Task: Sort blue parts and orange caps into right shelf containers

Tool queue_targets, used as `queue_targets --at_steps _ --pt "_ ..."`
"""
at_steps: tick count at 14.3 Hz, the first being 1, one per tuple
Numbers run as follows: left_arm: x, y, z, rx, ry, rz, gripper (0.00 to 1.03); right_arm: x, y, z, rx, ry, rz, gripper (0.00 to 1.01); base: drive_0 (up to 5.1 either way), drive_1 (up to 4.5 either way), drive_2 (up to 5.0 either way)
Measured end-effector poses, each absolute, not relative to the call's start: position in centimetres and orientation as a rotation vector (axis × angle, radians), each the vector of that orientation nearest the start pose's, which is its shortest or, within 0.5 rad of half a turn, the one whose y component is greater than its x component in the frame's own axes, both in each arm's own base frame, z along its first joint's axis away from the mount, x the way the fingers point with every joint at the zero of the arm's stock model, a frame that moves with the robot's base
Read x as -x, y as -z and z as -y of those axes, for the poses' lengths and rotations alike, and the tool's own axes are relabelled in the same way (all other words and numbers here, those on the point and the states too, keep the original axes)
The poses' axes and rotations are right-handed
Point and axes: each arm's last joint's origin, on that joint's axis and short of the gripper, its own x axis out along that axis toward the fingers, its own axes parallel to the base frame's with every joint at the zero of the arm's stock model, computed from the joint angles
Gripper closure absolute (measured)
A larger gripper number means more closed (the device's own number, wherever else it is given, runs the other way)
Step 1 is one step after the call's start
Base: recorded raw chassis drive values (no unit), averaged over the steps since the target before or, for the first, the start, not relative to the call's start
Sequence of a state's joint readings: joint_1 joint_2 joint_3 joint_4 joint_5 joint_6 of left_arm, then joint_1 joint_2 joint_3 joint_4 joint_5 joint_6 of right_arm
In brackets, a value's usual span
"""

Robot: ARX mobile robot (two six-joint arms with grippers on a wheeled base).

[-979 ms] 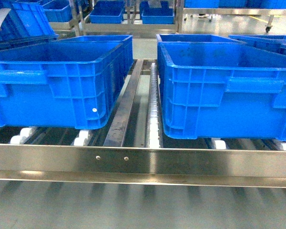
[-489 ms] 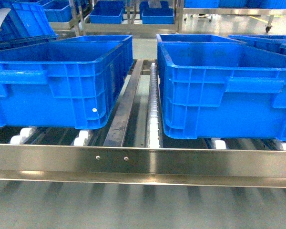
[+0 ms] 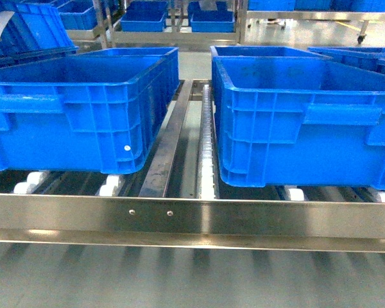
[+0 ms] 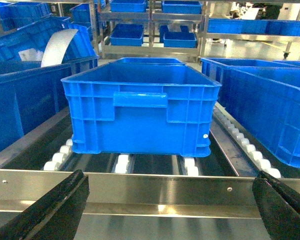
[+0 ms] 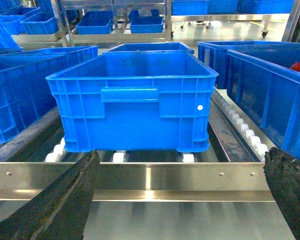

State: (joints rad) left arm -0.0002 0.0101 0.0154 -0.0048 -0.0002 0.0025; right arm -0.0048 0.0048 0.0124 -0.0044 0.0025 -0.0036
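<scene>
The right shelf containers, large bright-blue ribbed plastic crates with thick rims and moulded handles, stand on the stainless-steel shelf (image 3: 192,218) behind its shiny flat front rail. In the head view one crate (image 3: 305,122) is on the right and another crate (image 3: 77,115) on the left, well apart, with a metal divider strip (image 3: 170,138) and a row of small white rollers (image 3: 207,154) between them. The left gripper (image 4: 165,210) has its dark jaws spread wide, nothing between them, just before the rail. The right gripper (image 5: 180,200) also shows its jaws spread and empty (only the fingertips appear). No small blue part or orange cap is visible.
</scene>
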Motion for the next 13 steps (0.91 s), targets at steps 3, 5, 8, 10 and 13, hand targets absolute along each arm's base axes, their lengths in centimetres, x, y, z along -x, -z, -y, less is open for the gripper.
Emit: queue_targets --at_steps 3,5,8,10,13 --pt "-9.74 -16.75 0.0 -0.002 0.0 0.001 0.05 -9.72 -16.69 0.05 0.004 0.007 0.003 0.03 0.0 0.0 0.0" --pt "-9.74 -16.75 0.0 -0.002 0.0 0.0 0.05 -9.72 -16.69 0.05 0.004 0.007 0.003 0.03 0.0 0.0 0.0" --pt "-9.74 -16.75 0.0 -0.002 0.0 0.001 0.05 -9.72 -16.69 0.05 0.004 0.007 0.003 0.03 0.0 0.0 0.0" --pt "-9.74 -16.75 0.0 -0.002 0.0 0.001 0.05 -9.72 -16.69 0.05 0.004 0.007 0.003 0.03 0.0 0.0 0.0" --pt "-9.74 -16.75 0.0 -0.002 0.0 0.001 0.05 -9.72 -16.69 0.05 0.004 0.007 0.003 0.03 0.0 0.0 0.0"
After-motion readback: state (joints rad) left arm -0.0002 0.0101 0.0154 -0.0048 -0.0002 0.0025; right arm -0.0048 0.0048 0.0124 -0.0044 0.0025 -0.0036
